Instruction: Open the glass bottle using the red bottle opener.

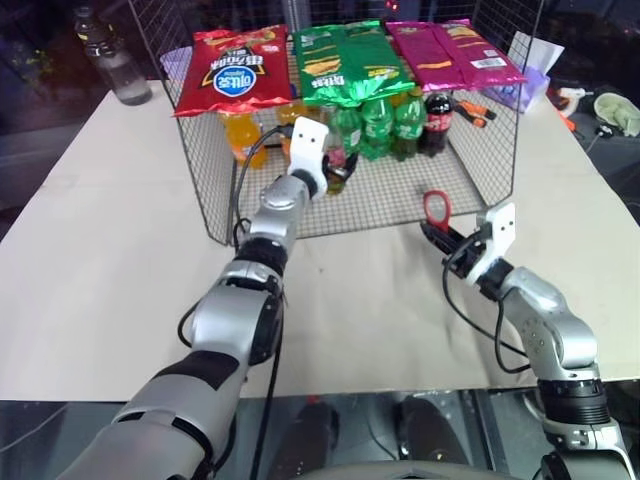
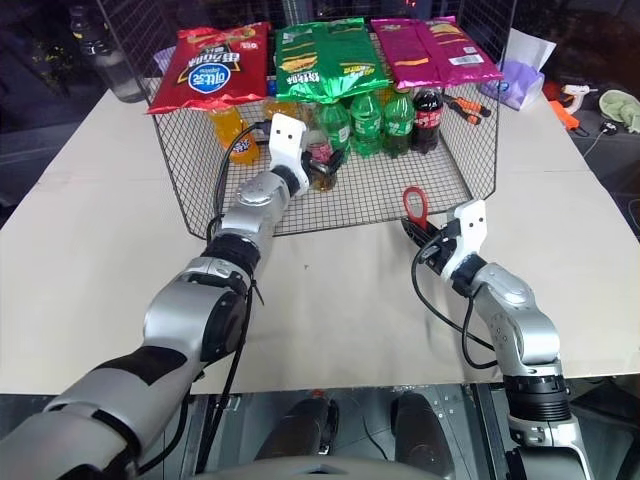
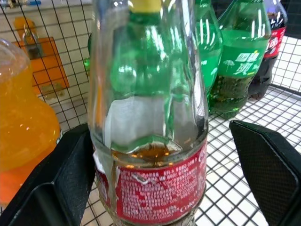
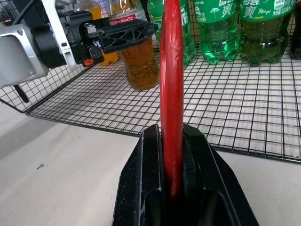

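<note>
The left claw [image 3: 155, 188] stands wide open around the glass bottle [image 3: 150, 141], one finger touching its label side, the other apart. The bottle stands on the wire rack [image 1: 400, 200] among soda bottles. To do this well, centre, then close low on the label. The right claw [image 4: 173, 188] is clamped on the red bottle opener [image 4: 172, 84], upright over the table [image 1: 100, 250].

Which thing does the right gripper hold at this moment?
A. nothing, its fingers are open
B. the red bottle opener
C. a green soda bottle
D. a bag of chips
B: the right gripper is shut on the red bottle opener, which stands upright between its fingers in front of the wire basket, while the glass bottle sits between the open fingers of the left gripper.
</note>
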